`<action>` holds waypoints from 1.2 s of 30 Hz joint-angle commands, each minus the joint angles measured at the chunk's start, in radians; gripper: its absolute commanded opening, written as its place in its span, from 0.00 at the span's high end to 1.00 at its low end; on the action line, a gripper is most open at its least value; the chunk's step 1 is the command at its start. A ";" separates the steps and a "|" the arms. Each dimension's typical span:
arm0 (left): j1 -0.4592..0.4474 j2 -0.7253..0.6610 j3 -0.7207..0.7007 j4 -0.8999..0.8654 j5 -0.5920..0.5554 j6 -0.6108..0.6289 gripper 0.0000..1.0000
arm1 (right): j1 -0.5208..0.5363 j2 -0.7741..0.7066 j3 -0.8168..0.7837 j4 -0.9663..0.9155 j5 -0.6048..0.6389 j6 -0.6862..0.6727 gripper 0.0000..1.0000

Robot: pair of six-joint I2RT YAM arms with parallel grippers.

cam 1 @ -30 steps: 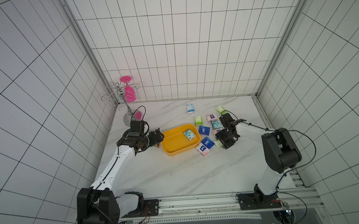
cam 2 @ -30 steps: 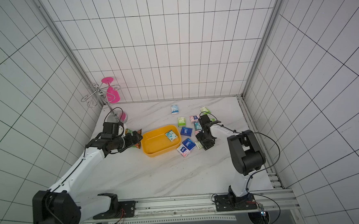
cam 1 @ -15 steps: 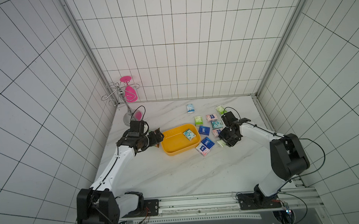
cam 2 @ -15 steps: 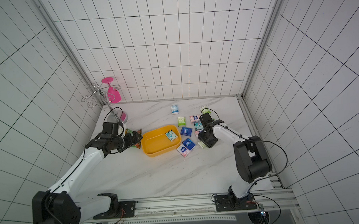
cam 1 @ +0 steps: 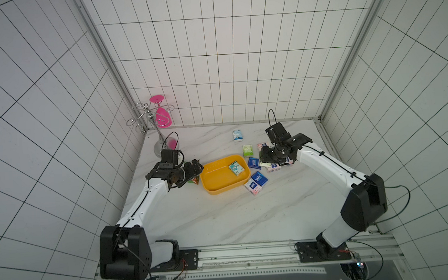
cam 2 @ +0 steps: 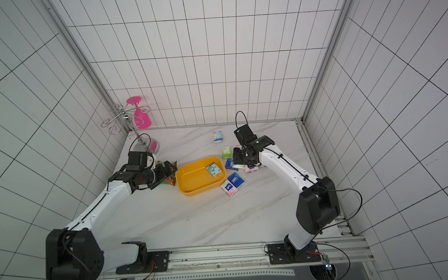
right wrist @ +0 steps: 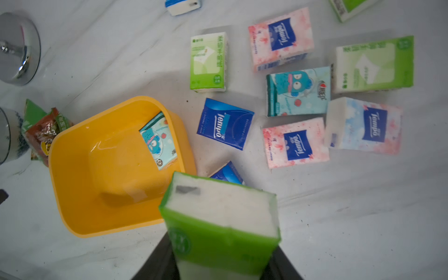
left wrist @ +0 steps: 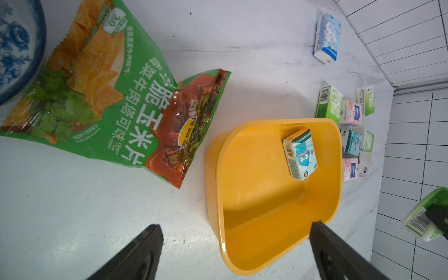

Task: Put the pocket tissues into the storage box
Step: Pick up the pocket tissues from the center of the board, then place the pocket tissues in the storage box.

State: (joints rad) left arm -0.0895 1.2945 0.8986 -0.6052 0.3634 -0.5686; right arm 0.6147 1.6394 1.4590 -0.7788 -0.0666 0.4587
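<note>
Since a second ago, my right gripper (right wrist: 218, 263) now pinches a soft green-and-white tissue packet (right wrist: 218, 218), lifted off the table (right wrist: 339, 218). I hold it near the shallow yellow plastic storage box (right wrist: 72, 194); release remains.

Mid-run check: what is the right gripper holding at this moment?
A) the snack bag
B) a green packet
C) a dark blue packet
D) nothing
B: in the right wrist view the right gripper is clamped on a green packet, next to the storage box.
</note>
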 commanded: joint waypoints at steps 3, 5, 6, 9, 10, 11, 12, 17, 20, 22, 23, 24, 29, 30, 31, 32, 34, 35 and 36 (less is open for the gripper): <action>0.007 -0.006 0.028 0.009 0.029 -0.013 0.02 | 0.061 0.117 0.133 -0.039 -0.078 -0.199 0.54; 0.009 -0.020 0.022 0.003 0.031 -0.019 0.02 | 0.077 0.164 0.181 -0.047 -0.096 -0.234 0.54; 0.009 -0.026 0.018 0.001 0.034 -0.022 0.02 | 0.083 0.185 0.200 -0.051 -0.106 -0.247 0.54; 0.008 -0.040 0.002 -0.004 0.047 -0.026 0.02 | 0.102 0.262 0.272 -0.074 -0.140 -0.288 0.54; 0.008 -0.044 -0.004 -0.007 0.049 -0.024 0.02 | 0.111 0.293 0.305 -0.095 -0.143 -0.305 0.54; 0.009 -0.047 -0.008 -0.010 0.049 -0.022 0.02 | 0.122 0.326 0.340 -0.119 -0.134 -0.319 0.54; 0.008 -0.050 -0.011 -0.013 0.049 -0.019 0.02 | 0.133 0.353 0.362 -0.138 -0.119 -0.328 0.54; 0.011 -0.053 -0.014 -0.025 0.044 -0.002 0.02 | 0.164 0.465 0.466 -0.184 -0.050 -0.327 0.54; 0.012 -0.047 -0.012 -0.027 0.044 0.005 0.02 | 0.165 0.510 0.502 -0.185 0.001 -0.301 0.54; 0.013 -0.041 -0.009 -0.030 0.043 0.012 0.02 | 0.166 0.547 0.541 -0.204 0.013 -0.298 0.54; 0.015 -0.038 -0.008 -0.031 0.043 0.016 0.02 | 0.166 0.567 0.566 -0.221 0.013 -0.299 0.54; 0.015 -0.035 -0.006 -0.034 0.044 0.020 0.02 | 0.166 0.591 0.595 -0.242 0.017 -0.301 0.54; 0.021 -0.027 0.003 -0.038 0.049 0.029 0.02 | 0.167 0.666 0.683 -0.328 0.083 -0.304 0.54; 0.020 -0.028 0.003 -0.035 0.050 0.028 0.02 | 0.168 0.672 0.687 -0.336 0.095 -0.304 0.54; 0.021 -0.028 0.003 -0.034 0.051 0.027 0.02 | 0.166 0.675 0.689 -0.341 0.104 -0.302 0.54; 0.022 -0.028 0.003 -0.031 0.053 0.027 0.02 | 0.167 0.676 0.691 -0.341 0.106 -0.302 0.53; 0.021 -0.028 0.002 -0.028 0.054 0.026 0.02 | 0.166 0.680 0.697 -0.343 0.109 -0.298 0.47; 0.021 -0.027 0.002 -0.028 0.055 0.026 0.02 | 0.166 0.680 0.703 -0.343 0.108 -0.296 0.44; 0.022 -0.027 0.002 -0.028 0.055 0.026 0.02 | 0.167 0.680 0.709 -0.343 0.107 -0.295 0.41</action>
State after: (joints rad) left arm -0.0738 1.2594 0.8982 -0.6472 0.4068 -0.5594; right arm 0.7803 2.3112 2.1052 -1.0756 0.0082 0.1604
